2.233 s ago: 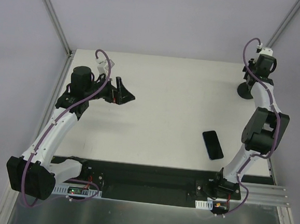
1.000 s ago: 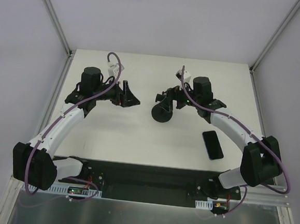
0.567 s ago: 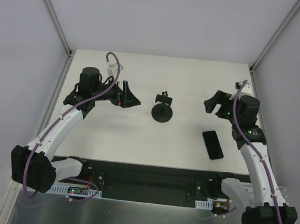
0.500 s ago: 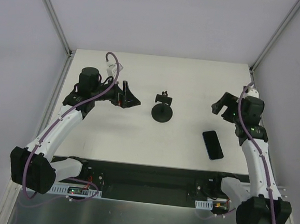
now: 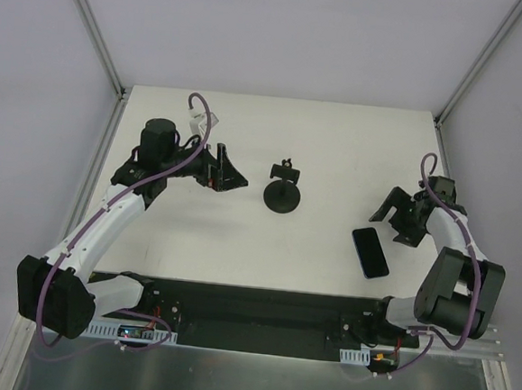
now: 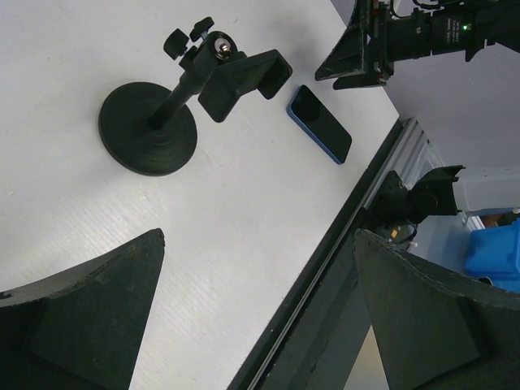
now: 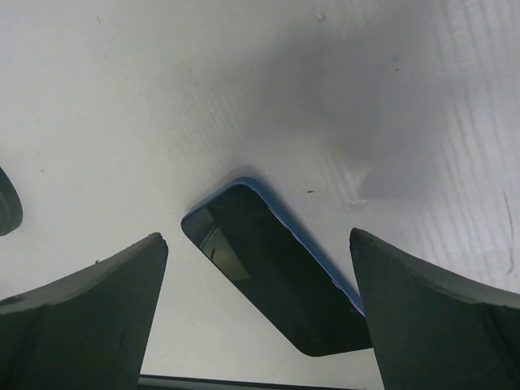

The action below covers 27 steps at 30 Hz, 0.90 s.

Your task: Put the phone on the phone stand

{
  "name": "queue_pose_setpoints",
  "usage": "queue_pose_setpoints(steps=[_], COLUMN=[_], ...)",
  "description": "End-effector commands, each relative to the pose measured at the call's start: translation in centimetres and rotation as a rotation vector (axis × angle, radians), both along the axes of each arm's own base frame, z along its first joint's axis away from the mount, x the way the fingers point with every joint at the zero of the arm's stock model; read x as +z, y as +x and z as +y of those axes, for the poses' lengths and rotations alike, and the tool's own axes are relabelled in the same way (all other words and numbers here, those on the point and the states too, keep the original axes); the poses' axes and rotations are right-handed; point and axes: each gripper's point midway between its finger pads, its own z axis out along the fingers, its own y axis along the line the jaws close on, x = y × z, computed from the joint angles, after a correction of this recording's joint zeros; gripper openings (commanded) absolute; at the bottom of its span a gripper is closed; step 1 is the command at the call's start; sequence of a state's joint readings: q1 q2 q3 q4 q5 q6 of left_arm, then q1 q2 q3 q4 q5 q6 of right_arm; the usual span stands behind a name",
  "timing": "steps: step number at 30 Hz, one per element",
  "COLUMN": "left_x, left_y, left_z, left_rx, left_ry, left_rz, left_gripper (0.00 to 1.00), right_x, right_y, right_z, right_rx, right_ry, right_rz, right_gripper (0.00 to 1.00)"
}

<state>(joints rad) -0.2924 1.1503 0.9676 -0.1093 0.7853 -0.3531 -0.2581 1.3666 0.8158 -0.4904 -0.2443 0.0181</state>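
phone (image 7: 276,280) | flat on surface (image 7: 122,97); thin, stiff, glossy, likely slippery | pinch across long edges | right fingers (image 7: 81,317) wide, empty | left fingers (image 6: 73,317) wide, empty

- One thin black rectangular phone (image 5: 370,252) with a glossy dark face is lying toward four o'clock on the table.
- One small black phone stand (image 5: 284,193), with a disc base, post and clamp cradle, is standing near the middle.
- Two black two-finger grippers are showing: the left gripper (image 5: 230,168) at ten o'clock, the right gripper (image 5: 392,225) at three o'clock.
- Two white-and-black robot arms are carrying them: the left arm (image 5: 105,223) and the right arm (image 5: 457,237).
- Two purple cables (image 5: 199,118) are running along the arms.
- One white rectangular table (image 5: 338,138) is bearing everything.
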Motion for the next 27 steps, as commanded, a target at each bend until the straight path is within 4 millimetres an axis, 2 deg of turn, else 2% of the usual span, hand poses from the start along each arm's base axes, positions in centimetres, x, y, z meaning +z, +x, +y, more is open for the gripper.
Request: queue_pose_setpoints(steps=[1,9,12,17,21,24,27], left_x=[0.7,0.2,0.3,0.3,-0.2,-0.1,0.1], left_y=[-0.4,-0.3,-0.4,-0.3,-0.2,-0.3,-0.3], left_z=[-0.7,-0.9,-0.9,-0.8,-0.9,-1.1,-1.0], left_rx=[-0.041,-0.048,-0.054,-0.047,-0.039,-0.057,-0.056], left_ry=[-0.018,-0.015,-0.019,-0.012,0.001,-0.010,-0.009], left_rz=[-0.041,-0.023,-0.022,-0.032,-0.033,-0.019,-0.030], left_gripper=[0.99,0.99,0.99,0.99,0.99,0.99,0.99], right_x=[0.1,-2.1,-3.1,-2.9,-2.9,-2.8,-2.9], right_y=[0.3,-1.1,-1.7,-2.2,-3.5,-4.0,-4.8], right_z=[1.5,3.9,4.0,4.3,5.5,5.4,6.0], right_rx=[0.063,0.122,0.129,0.165,0.142,0.108,0.147], right_ry=[0.077,0.067,0.024,-0.040,-0.016,-0.051,-0.077], right_rz=[-0.015,0.067,0.118,0.120,0.134,0.126,0.144], right_gripper=[0.96,0.96,0.96,0.96,0.96,0.96,0.96])
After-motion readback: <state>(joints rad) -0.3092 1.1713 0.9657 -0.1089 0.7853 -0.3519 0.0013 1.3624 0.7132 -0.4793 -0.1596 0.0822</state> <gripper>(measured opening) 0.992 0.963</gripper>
